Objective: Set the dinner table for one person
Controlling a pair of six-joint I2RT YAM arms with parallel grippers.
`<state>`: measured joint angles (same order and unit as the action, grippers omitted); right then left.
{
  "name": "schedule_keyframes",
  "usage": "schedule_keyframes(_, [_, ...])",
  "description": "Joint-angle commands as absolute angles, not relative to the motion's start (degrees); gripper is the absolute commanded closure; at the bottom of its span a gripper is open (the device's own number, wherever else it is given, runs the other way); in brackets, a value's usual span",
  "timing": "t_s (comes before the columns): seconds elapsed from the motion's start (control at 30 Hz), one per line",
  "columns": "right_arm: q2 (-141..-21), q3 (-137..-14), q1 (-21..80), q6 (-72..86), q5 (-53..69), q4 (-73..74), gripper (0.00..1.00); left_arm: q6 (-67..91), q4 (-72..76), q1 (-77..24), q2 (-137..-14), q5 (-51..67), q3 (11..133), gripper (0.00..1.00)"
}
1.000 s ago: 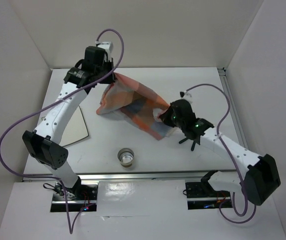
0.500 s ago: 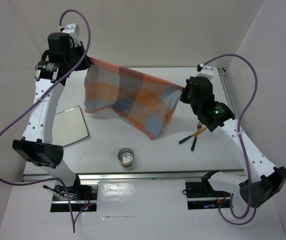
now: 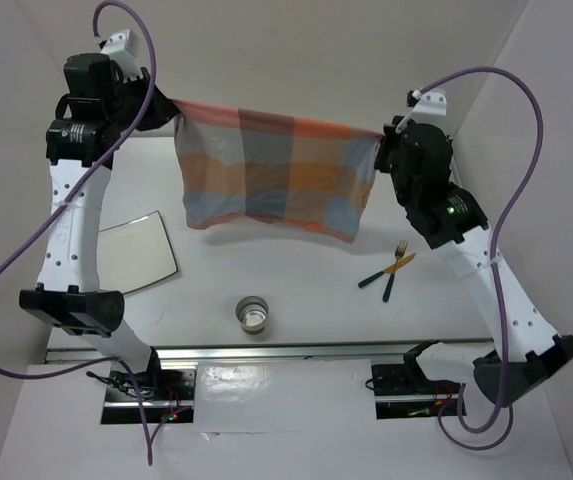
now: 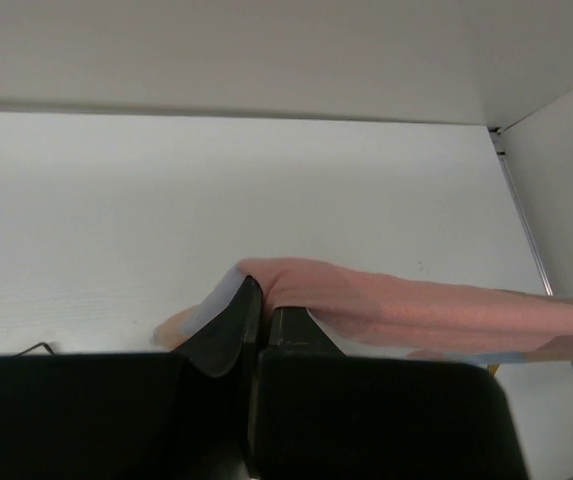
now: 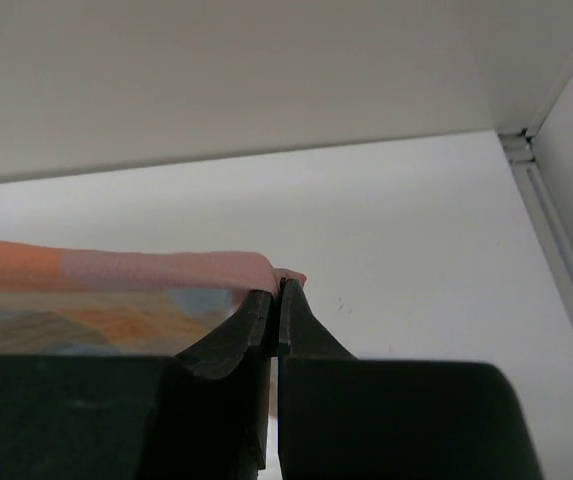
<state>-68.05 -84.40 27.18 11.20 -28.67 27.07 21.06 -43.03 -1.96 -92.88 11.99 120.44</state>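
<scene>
Nearest the arm bases, a straight metal rail [image 3: 296, 349] ran along the front edge of the table [image 3: 306, 285], a broad, flat, plain white top that lay below both claws and carried everything else. Just past the rail, between the two arms and well below the claws, stood a small round metal cup [image 3: 254, 314], shiny-walled and open at the top. Below and a little inward of the right claw [image 3: 380, 141] lay two slim pieces of cutlery [image 3: 387, 272] with dark handles, crossing just beyond their handles, one of them a fork with its tines pointing away. Below the left claw [image 3: 171, 106], beside that arm's white link, a thin square white plate [image 3: 138, 250] with rounded corners lay flat, well apart from the cup. Farther back, a soft woven cloth mat [image 3: 276, 168], checked in orange, grey and blue, hung as a limp sheet, its top edge pulled into a nearly straight line between the claws and its lower hem sagging unevenly; whether the hem touched the table could not be told. The left claw was clenched on one upper corner, its black fingers pressed together with the fabric bunched between them; the right claw pinched the other corner just as tightly. Behind them rose a plain, matte white wall [image 3: 296, 60].
</scene>
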Motion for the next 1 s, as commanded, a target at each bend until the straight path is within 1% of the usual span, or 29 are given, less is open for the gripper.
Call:
schedule_keyframes(0.0, [-74.34,-88.84,22.79,2.82,-29.02,17.33,1.0,22.59,-38.67,-0.62,-96.14,13.09,125.67,1.0])
schedule_keyframes(0.13, [-83.21,-93.42,12.76,3.34,-16.02,9.69,1.0,22.59,-37.27,-0.62,-105.01,15.02,133.57,1.0])
schedule_keyframes(0.17, [-87.84,-94.91,11.44,3.34,-12.43,6.97,1.0,22.59,-37.27,-0.62,-109.38,15.03,138.12,1.0])
schedule_keyframes(0.23, [-93.66,-103.77,8.8,3.34,-9.59,6.94,1.0,23.28,-37.27,-0.62,-113.53,15.64,142.36,1.0])
schedule_keyframes(0.27, [-99.43,-106.93,8.09,3.34,-7.75,6.94,1.0,23.81,-34.83,0.08,-115.12,15.64,144.56,1.0])
schedule_keyframes(0.3, [-102.1,-113.23,6.95,3.34,-6.52,6.33,1.0,25.47,-33.24,0.96,-117.22,16.78,144.58,1.0])
schedule_keyframes(0.37, [-108.94,-118.8,6.42,3.34,-4.75,5.72,1.0,27.67,-27.03,2.8,-118.38,18.19,143.54,1.0])
schedule_keyframes(0.43, [-112.31,-125.9,5.1,4.91,-3.96,5.71,1.0,30.4,-23.83,3.68,-120.4,19.42,144.05,1.0])
schedule_keyframes(0.57, [-114.96,-128.32,4.57,5.54,-3.25,2.64,1.0,32.25,-17.94,4.75,-121.55,19.42,145.63,1.0])
schedule_keyframes(0.6, [-114.35,-127.45,4.57,6.06,-3.25,1.94,1.0,32.86,-17.15,5.36,-121.55,19.42,144.68,1.0])
schedule_keyframes(0.67, [-112.6,-121.14,4.57,6.06,-3.25,0.36,1.0,33.65,-15.74,5.98,-120.94,20.74,142.48,1.0])
schedule_keyframes(0.7, [-109.8,-117.81,4.57,6.67,-3.86,-2.26,1.0,33.66,-15.73,6.67,-119.89,20.74,140.99,1.0])
schedule_keyframes(0.73, [-108.21,-110.73,4.57,7.29,-3.87,-3.85,1.0,33.66,-15.73,6.68,-119.1,21.26,137.32,1.0])
schedule_keyframes(0.8, [-103.39,-103.92,4.57,8.17,-3.87,-6.93,1.0,32.87,-15.73,6.68,-117.26,21.27,133.44,1.0])
schedule_keyframes(0.83, [-101.88,-100.58,4.57,9.22,-2.82,-7.55,1.0,32.09,-16.69,6.68,-114.72,21.27,128.63,1.0])
schedule_keyframes(0.87, [-100.3,-93.59,4.57,9.23,-2.12,-8.43,1.0,32.08,-16.7,6.68,-112.96,21.27,125.1,1.0])
schedule_keyframes(0.9, [-97.06,-90.12,4.57,10.01,-1.59,-9.66,1.0,31.56,-14.61,6.68,-110.85,22.14,120.81,1.0])
schedule_keyframes(0.93, [-95.47,-83.13,4.57,10.8,-1.06,-10.19,1.0,31.55,-13.55,6.68,-106.04,22.15,111.28,1.0])
schedule_keyframes(0.97, [-93.8,-79.58,4.57,11.42,-1.05,-10.2,1.0,31.55,-12.58,6.68,-103.73,22.15,106.57,1.0])
